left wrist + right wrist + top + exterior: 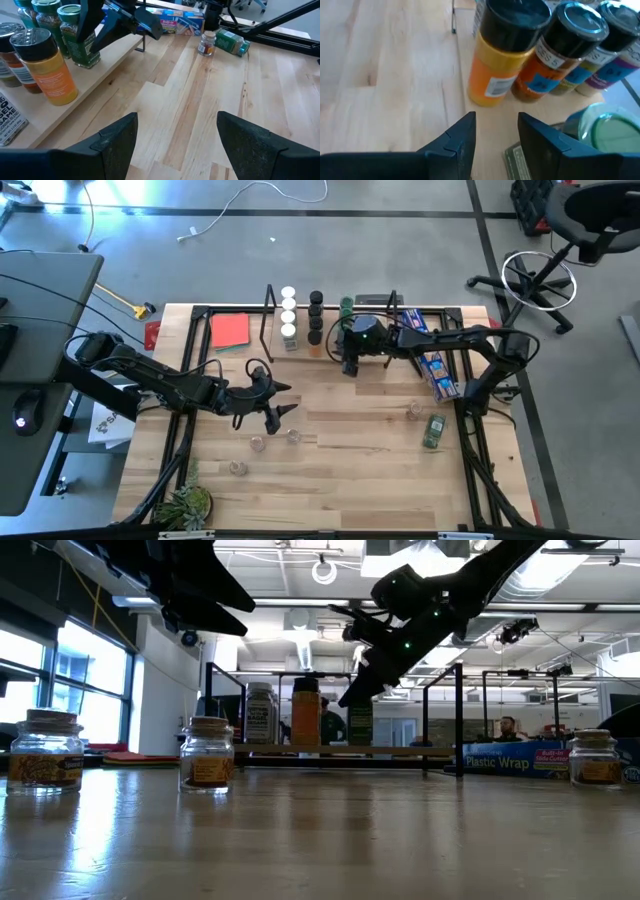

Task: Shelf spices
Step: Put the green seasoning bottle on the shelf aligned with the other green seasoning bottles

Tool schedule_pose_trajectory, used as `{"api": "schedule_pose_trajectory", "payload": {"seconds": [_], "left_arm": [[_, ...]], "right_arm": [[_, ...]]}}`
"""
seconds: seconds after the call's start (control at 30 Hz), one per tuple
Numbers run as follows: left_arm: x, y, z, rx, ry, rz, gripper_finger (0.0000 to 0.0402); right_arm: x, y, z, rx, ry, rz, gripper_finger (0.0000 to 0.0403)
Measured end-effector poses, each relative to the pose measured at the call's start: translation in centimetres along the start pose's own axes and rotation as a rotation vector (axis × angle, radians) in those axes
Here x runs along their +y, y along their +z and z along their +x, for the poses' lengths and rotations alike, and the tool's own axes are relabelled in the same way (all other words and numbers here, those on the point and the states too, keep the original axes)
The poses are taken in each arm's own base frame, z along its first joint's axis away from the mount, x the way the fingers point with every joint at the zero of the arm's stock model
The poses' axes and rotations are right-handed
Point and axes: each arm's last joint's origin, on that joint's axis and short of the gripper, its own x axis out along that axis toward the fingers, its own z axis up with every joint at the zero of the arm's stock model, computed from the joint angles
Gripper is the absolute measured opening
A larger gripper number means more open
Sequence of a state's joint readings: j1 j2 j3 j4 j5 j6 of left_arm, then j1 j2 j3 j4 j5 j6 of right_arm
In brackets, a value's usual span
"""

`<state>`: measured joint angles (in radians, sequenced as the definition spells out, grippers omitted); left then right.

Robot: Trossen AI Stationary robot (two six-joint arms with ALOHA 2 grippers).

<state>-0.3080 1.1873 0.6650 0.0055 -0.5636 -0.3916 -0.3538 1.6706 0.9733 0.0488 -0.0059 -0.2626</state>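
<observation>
From above, we see the shelf [300, 345] at the far side of the tabletop [360, 430], with a row of white-lid jars [289, 315] and a row of black-lid jars [316, 315] on it. The right gripper [349, 362] is at the shelf's near edge, just beside a green-lid jar [346, 307]. The left gripper [283, 406] hangs over the middle of the tabletop with its fingers spread and nothing between them. Small jars [258, 443] stand near it, and a green jar [433, 431] lies on its side at the right, close to a blue packet [432, 360]. A red card [230, 331] lies left of the shelf.

From the table level, we see two small jars [206, 755] standing on the left.

In the left wrist view, an orange jar [47, 67] stands on the shelf board.

In the right wrist view, the right gripper [496, 131] is partly open, just in front of the orange jar [502, 57].
</observation>
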Motion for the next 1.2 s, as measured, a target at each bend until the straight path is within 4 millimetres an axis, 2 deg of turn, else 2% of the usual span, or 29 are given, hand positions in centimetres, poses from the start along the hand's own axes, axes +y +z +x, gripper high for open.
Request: {"api": "schedule_pose_trajectory", "payload": {"seconds": [0.83, 1.0, 1.1, 1.2], "left_arm": [[0.0, 0.0, 0.0, 0.001, -0.001, 0.000, 0.0268], [0.0, 0.0, 0.0, 0.001, -0.001, 0.000, 0.0268], [0.0, 0.0, 0.0, 0.001, -0.002, 0.000, 0.0268], [0.0, 0.0, 0.0, 0.001, -0.002, 0.000, 0.0268]], "right_arm": [[-0.2, 0.3, -0.3, 0.012, -0.109, -0.032, 0.0140], [1.4, 2.0, -3.3, -0.036, -0.077, -0.040, 0.0140], [3.6, 2.6, -6.6, 0.000, -0.022, -0.087, 0.0140], [6.6, 2.3, -10.3, 0.088, 0.039, -0.139, 0.0140]]}}
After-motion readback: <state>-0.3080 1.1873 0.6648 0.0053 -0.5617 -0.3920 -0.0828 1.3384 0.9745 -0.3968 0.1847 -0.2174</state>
